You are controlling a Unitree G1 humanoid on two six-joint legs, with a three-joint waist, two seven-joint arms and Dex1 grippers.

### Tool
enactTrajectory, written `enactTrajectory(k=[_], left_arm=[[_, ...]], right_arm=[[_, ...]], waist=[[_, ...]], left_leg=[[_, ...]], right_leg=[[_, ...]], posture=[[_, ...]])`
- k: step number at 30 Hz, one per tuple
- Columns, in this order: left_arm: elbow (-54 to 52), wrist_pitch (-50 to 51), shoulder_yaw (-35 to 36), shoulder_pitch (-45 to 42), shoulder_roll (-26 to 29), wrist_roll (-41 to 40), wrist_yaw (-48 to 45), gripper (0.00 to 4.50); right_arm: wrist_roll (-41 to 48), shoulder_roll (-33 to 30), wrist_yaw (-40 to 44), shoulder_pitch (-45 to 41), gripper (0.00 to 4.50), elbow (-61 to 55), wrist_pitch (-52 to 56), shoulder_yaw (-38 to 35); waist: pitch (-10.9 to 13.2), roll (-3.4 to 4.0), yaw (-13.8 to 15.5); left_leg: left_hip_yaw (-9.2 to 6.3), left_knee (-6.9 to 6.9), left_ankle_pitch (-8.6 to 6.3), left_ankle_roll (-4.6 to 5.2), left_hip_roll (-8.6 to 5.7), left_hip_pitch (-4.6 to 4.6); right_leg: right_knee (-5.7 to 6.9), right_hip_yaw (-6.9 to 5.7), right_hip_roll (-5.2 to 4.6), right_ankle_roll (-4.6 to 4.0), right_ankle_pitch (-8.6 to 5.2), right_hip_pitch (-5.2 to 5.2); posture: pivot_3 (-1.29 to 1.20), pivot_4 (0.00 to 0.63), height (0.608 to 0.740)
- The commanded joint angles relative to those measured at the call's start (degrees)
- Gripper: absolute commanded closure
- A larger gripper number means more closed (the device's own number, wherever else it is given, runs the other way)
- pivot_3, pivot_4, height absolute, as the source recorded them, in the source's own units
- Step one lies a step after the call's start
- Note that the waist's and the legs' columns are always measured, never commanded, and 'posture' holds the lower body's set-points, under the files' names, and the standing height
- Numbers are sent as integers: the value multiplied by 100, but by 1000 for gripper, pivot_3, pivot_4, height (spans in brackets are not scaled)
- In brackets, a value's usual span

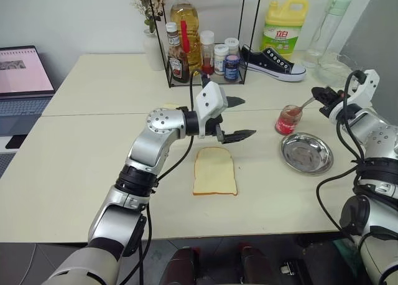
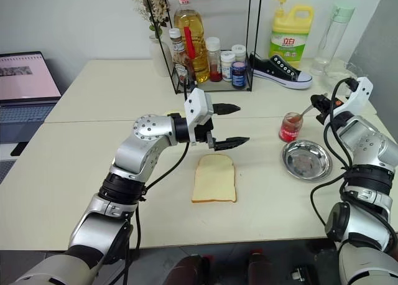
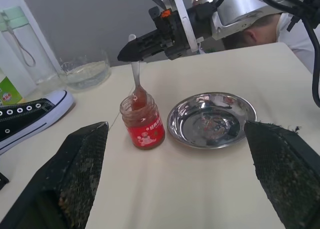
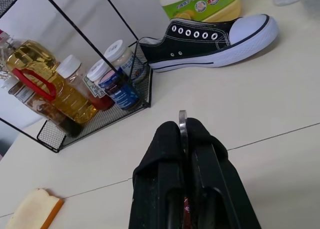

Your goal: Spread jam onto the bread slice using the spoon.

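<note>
Shiny steel dish [image 1: 306,152] — matt table [image 1: 74,167].

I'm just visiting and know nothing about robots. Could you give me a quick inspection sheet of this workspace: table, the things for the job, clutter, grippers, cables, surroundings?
Surface: cream table, two tops joined by a seam.
Job's things: bread slice lies flat and bare; spoon has its bowl in the open jam jar; jam partly fills the jar.
Clutter: steel dish beside the jar; wire rack of bottles; black sneaker; yellow detergent jug; glass bowl.
Grippers: left gripper open, above the bread; right gripper shut on the spoon's handle.
Cables: black cables loop along both arms.
Surroundings: laptop to the left; pale wall behind.
</note>
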Motion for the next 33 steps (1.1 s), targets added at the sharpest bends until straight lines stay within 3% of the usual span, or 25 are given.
enactTrajectory(k=[1, 12, 21, 27, 33], left_arm=[[-36, -136, 48, -149, -29, 15, 1, 0], [156, -269, 118, -241, 36, 41, -50, 0], [186, -227, 278, -207, 351, -7, -112, 0], [-941, 376, 602, 639, 1161, -389, -362, 0], [-2271, 1251, 1176, 1664, 1769, -877, -63, 0]], right_arm=[[80, -111, -43, -134, 4478, -179, -164, -153], [1008, 87, -816, -318, 4478, -123, 102, -1205], [1710, 373, -1444, -258, 4478, -715, 341, -1564], [2848, 958, -2332, 41, 4478, -2830, 1396, -1127], [3663, 1442, -2736, 514, 4478, -4071, 1893, -224]], waist=[[0, 0, -1], [0, 0, 3], [0, 1, -3], [-2, 9, -58], [-2, 9, -36]], left_leg=[[0, 0, 0, 0, 0, 0], [2, -1, 0, 0, 1, 0], [1, -2, 0, 0, 2, 0], [0, -12, 0, 0, 15, 0], [-6, -8, -1, 1, 14, 0]], right_leg=[[0, 0, 0, 0, 0, 0], [0, 1, 0, 0, 0, 0], [2, 1, 0, 0, 0, -1], [1, 8, 2, -1, -1, -10], [3, 5, 2, -1, -1, -6]], posture=[[0, 150, 740], [0, 150, 740], [0, 150, 740], [0, 150, 740], [0, 150, 740]])
